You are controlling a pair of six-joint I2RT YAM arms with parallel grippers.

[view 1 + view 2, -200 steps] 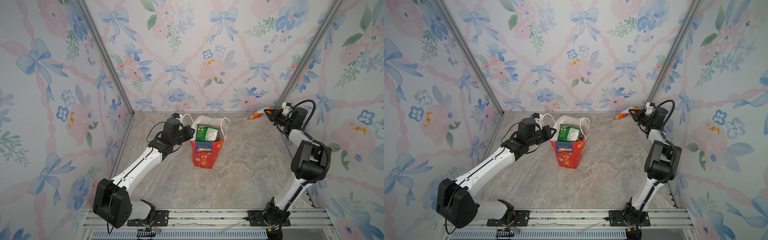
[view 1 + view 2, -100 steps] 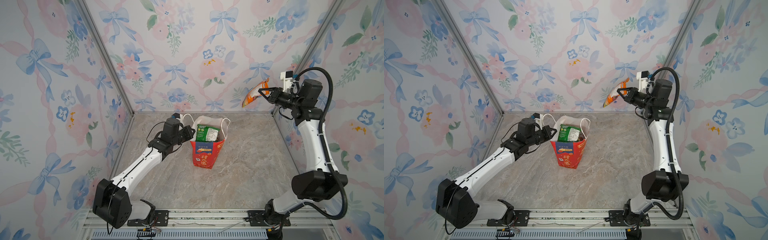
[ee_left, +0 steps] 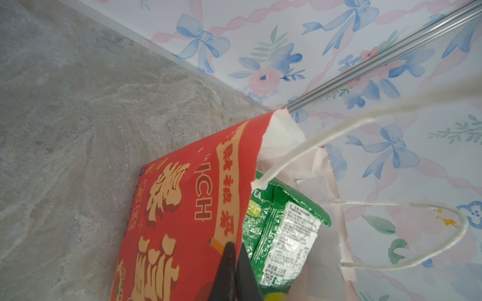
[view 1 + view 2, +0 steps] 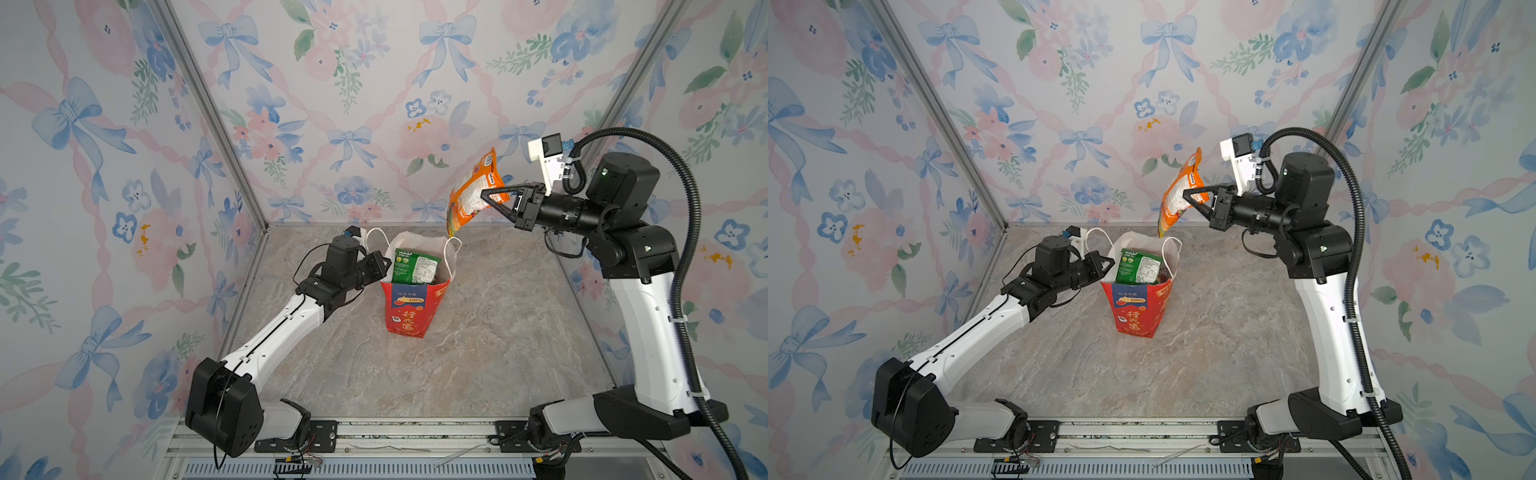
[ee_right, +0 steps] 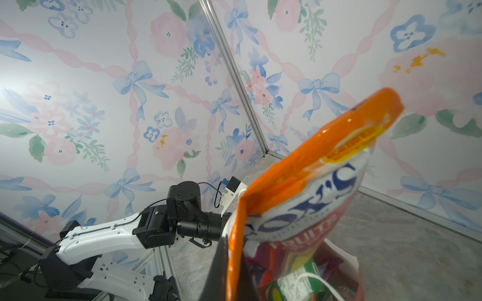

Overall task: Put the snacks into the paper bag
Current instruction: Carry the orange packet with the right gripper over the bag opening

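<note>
Top views both show the paper bag (image 4: 409, 309) (image 4: 1136, 311) standing upright on the table (image 4: 498, 340) (image 4: 1225, 340), toward the back and a little left of the middle. Its mouth is open and its white cord handles (image 4: 453, 249) (image 4: 1173, 249) stick up.

A green packet (image 4: 415, 266) (image 4: 1138, 266) stands inside, its top above the front rim.

The left gripper (image 4: 381, 266) (image 4: 1109, 262) reaches in low from the left and meets the bag's left wall at the rim. In the left wrist view its two dark fingers (image 3: 229, 260) are closed together on the bag's red side wall (image 3: 182, 208), one outside and one inside. The green packet (image 3: 284, 234) sits right next to them inside the bag, and a handle (image 3: 339, 130) loops across the view.

The right gripper (image 4: 487, 195) (image 4: 1188, 194) is raised high and points toward the left. Its fingers are pinched shut on one edge of an orange packet (image 4: 467, 199) (image 4: 1177, 195). The packet hangs nearly upright in the air, clear of everything else. Its lower end is just above the right rear of the bag's mouth, near the right handle.

In the right wrist view the orange packet (image 5: 313, 182), printed "FRUITS", fills the foreground with a dark finger (image 5: 219, 263) against its edge. Below it the open bag (image 5: 352, 260) shows the green packet (image 5: 310, 284) and some other coloured wrappers too blurred to name.
</note>
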